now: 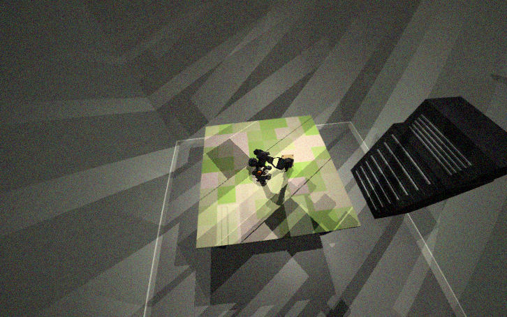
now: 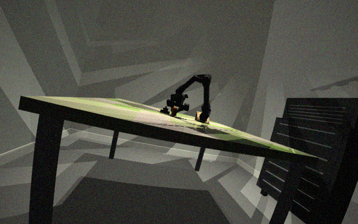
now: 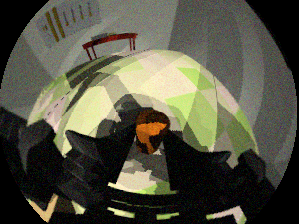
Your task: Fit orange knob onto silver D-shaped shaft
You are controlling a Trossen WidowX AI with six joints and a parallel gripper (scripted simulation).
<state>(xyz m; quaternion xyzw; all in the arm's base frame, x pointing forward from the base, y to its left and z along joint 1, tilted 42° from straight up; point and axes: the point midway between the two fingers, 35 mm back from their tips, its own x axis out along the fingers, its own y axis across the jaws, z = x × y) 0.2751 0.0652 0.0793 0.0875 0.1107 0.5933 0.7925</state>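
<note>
A black chest of drawers (image 1: 429,156) (image 2: 314,147) is seen beside a green-and-pink patchwork tabletop (image 1: 243,220) (image 2: 87,106) (image 3: 149,81), over which a black robot arm (image 1: 276,161) (image 2: 207,92) is arched. The orange knob (image 1: 260,172) (image 2: 173,110) (image 3: 151,130) is gripped in the claw (image 1: 260,172) (image 2: 174,110) (image 3: 149,128), just above the tabletop. Whether the knob is seated on the shaft cannot be told, its underside being hidden.
</note>
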